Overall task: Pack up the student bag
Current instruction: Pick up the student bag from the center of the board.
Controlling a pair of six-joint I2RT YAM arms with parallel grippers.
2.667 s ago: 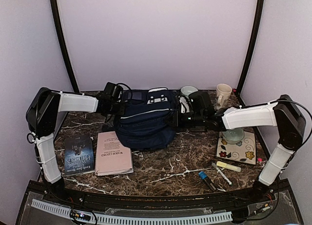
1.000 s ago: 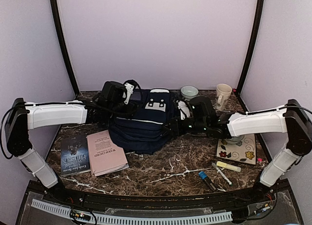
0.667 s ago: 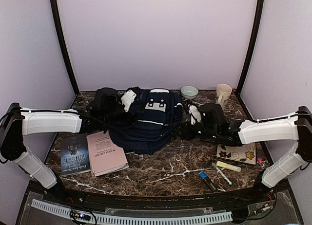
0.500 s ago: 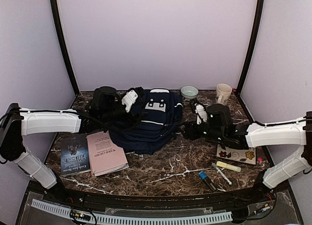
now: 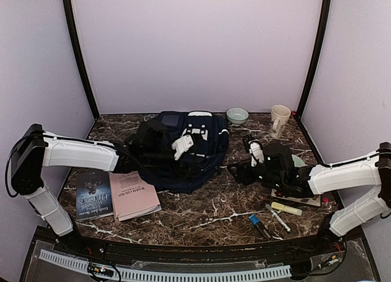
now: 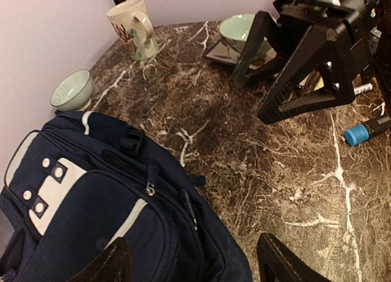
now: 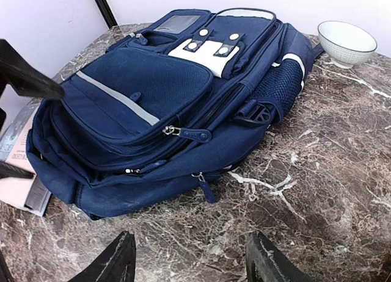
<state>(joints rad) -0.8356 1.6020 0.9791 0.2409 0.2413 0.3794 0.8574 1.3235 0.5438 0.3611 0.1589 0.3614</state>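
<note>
Both stand spread and empty: left gripper [image 6: 195, 267] over the bag's [image 6: 91, 221] edge, right gripper [image 7: 192, 257] above open table [image 7: 317, 172] beside it. Bag lies flat, mid-table. Left wrist alone catches the mug [image 6: 131, 25]; right wrist, books [image 7: 17, 144].

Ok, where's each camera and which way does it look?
Top camera: above and behind the arms, looking down on the table and student bag; shows both arms, left end effector, right end effector.
Left wrist camera: above the bag, facing the bowl, mug and right end effector; own fingertips at the bottom.
Right wrist camera: low over the table, facing the bag; own fingertips at the bottom.
Shared: both wrist views see the bag and bowl.
</note>
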